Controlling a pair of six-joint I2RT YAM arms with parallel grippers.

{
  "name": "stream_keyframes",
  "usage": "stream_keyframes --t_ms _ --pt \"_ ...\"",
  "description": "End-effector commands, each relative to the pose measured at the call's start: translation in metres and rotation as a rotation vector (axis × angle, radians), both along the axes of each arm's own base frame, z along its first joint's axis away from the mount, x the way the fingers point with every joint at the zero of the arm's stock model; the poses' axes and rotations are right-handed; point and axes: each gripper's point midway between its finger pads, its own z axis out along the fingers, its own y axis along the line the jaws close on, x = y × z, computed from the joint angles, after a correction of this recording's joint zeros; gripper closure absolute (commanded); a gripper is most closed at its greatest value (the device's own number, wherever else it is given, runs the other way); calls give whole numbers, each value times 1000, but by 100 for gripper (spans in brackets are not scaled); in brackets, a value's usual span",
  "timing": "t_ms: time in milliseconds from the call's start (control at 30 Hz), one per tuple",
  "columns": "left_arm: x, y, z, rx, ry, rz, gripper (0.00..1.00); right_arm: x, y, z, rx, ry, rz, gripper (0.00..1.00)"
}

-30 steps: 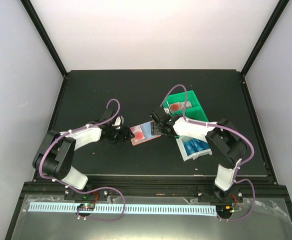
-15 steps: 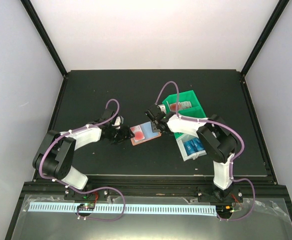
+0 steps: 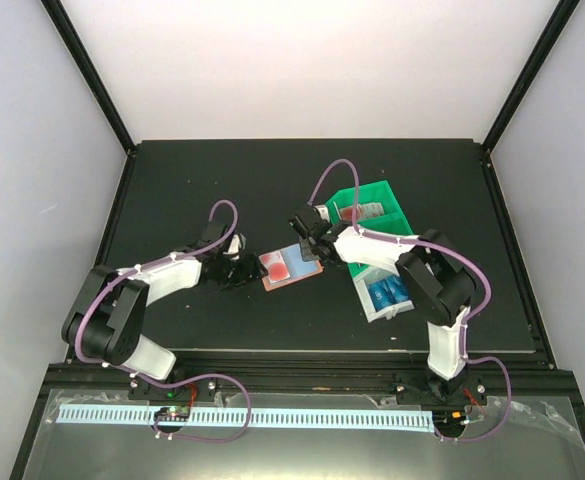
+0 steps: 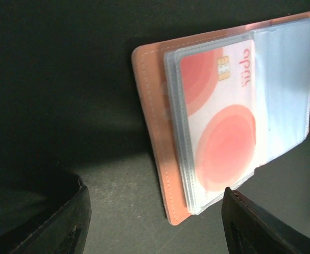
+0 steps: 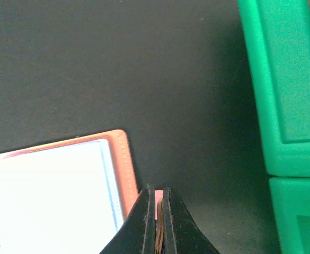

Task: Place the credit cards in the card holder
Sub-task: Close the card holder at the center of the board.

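**Top external view: open card holder lying between two hands**

Top external view shows the card holder [image 3: 290, 266] lying spread open on the dark tabletop [image 3: 222, 180], between the two arms. The left hand [image 3: 242, 270] sits just beside its left edge. The right hand [image 3: 310, 243] meets its far right corner.

From the left wrist, the left hand [image 4: 155, 222] is released, its fingers [image 4: 54, 222] spread wide at either side of the holder's near end. A red-and-white card [image 4: 223, 121] sits inside a clear pocket of the card holder [image 4: 149, 106].

From the right wrist, the right hand [image 5: 158, 193] is clenched on a thin pink sliver, probably the snap tab [image 5: 158, 207], though little of it shows. The salmon edge of the card holder [image 5: 124, 164] lies just to its left, and a green bin [image 5: 282, 79] stands nearby on the right.

The blue cards [image 3: 390, 293] rest in a white bin [image 3: 364, 292] below the green bin [image 3: 397, 228], well apart from the holder.
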Motion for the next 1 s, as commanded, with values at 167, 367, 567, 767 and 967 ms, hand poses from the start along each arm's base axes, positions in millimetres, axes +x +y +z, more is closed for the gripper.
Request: stream_keyframes --t_ms 167,367,567,767,967 --pt "-9 24 -4 110 -45 46 31 -22 56 67 362 54 161 99" --pt "-22 39 -4 138 -68 90 30 -43 86 89 555 150 231 99" --pt "-29 54 10 185 -99 128 31 -61 121 87 747 304 283 99" --pt "-35 70 26 213 -154 177 33 -75 153 77 824 393 320 99" --pt "-39 77 42 211 -201 196 33 -84 175 54 894 475 317 95"
